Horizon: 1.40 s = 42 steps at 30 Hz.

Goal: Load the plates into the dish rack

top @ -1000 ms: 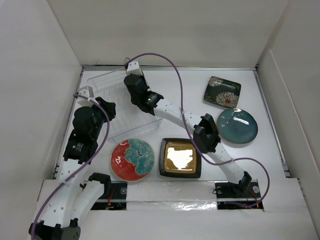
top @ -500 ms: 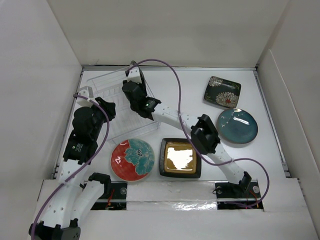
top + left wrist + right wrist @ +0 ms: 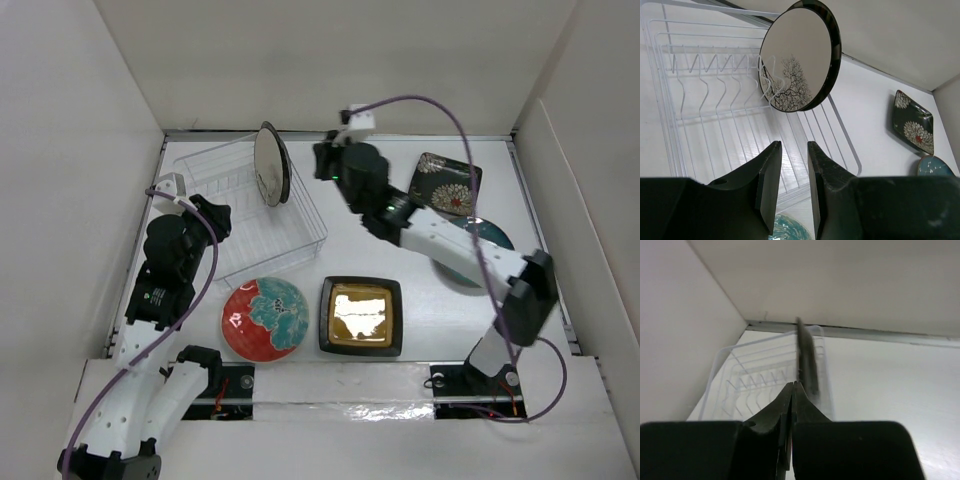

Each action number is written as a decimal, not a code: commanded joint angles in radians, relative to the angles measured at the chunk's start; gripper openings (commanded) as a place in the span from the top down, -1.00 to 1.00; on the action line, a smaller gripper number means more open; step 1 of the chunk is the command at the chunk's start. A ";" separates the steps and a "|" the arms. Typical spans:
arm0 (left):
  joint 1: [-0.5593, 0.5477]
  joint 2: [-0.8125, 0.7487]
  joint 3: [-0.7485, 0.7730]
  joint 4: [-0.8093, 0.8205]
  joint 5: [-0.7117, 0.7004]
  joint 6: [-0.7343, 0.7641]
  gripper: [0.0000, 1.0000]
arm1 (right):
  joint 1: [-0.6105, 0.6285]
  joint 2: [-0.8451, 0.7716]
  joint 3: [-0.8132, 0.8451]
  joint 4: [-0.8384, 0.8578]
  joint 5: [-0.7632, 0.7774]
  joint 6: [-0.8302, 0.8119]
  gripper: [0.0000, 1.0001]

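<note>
Top external: branch-pattern plate (image 3: 268,165) is standing in the dish rack (image 3: 300,245), four plates (image 3: 263,318) are waiting; my right hand (image 3: 793,385) is closed and moving, left hand (image 3: 792,147) open.

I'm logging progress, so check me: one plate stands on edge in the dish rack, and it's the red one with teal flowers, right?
Not quite. The plate standing on edge in the dish rack is the cream branch-pattern plate, clear in the left wrist view; the red plate lies flat on the table.
</note>
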 commanded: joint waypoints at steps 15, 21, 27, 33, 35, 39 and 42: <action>-0.004 0.040 0.007 0.063 0.106 0.006 0.51 | -0.748 -0.716 -1.105 0.017 -0.452 0.413 0.60; -0.004 0.033 -0.002 0.068 0.115 0.006 0.51 | -0.888 -0.460 -0.958 0.177 -0.497 0.428 0.44; -0.004 0.017 -0.004 0.071 0.121 0.008 0.51 | -1.011 -0.158 -0.738 0.247 -0.466 0.491 -0.30; -0.032 -0.001 0.001 0.063 0.101 0.011 0.50 | -1.106 0.073 -0.523 0.126 -0.497 0.480 -0.22; -0.041 0.005 0.008 0.057 0.089 0.016 0.50 | -1.117 0.113 -0.506 0.103 -0.514 0.473 -0.21; -0.053 0.002 0.005 0.057 0.090 0.016 0.50 | -1.136 0.125 -0.483 0.083 -0.512 0.458 -0.20; -0.062 0.007 0.007 0.056 0.089 0.017 0.50 | -1.145 0.162 -0.436 0.017 -0.529 0.431 -0.20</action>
